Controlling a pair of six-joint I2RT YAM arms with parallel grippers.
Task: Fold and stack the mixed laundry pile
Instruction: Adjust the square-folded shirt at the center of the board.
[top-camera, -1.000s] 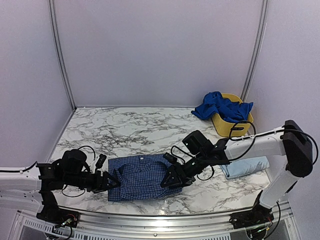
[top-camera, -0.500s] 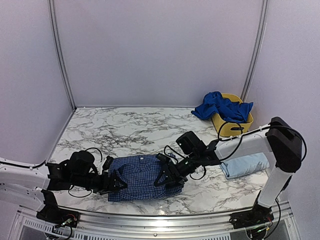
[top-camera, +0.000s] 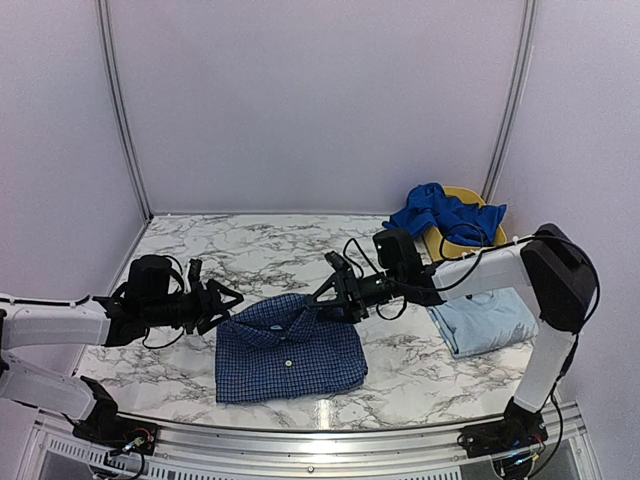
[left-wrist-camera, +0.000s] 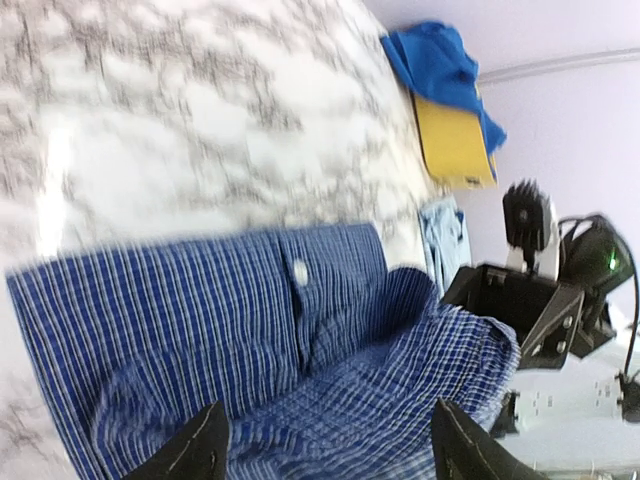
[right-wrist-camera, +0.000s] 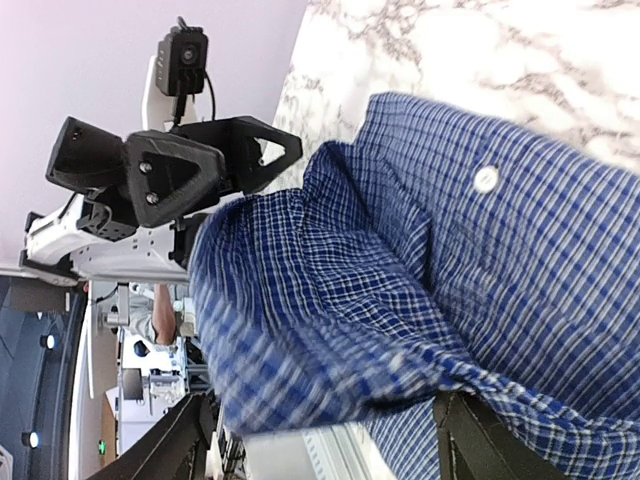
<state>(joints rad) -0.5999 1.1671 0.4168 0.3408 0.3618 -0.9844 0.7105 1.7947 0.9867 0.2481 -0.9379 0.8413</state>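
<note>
The navy-and-white checked shirt (top-camera: 290, 348) lies folded on the marble table (top-camera: 250, 255), collar toward the far side. My left gripper (top-camera: 228, 300) is open at the shirt's far left corner. My right gripper (top-camera: 328, 291) is open at its far right corner. In the left wrist view the checked shirt (left-wrist-camera: 220, 320) spreads below my left gripper (left-wrist-camera: 328, 432), a rumpled fold nearest the fingers. In the right wrist view a raised, blurred fold of the checked shirt (right-wrist-camera: 450, 260) fills the gap of my right gripper (right-wrist-camera: 322, 420). Neither gripper pinches cloth.
A folded pale sky-blue T-shirt (top-camera: 482, 320) lies at the right of the table. Behind it stands a yellow basket (top-camera: 470, 255) with the royal-blue piece (top-camera: 440, 213) draped over its rim. Metal rails (top-camera: 300, 440) run along the near edge.
Both grippers have moved from the shirt's near sides to its far corners. The shirt is about as wide as before, its collar end now raised, and the left jaws have opened a little more.
</note>
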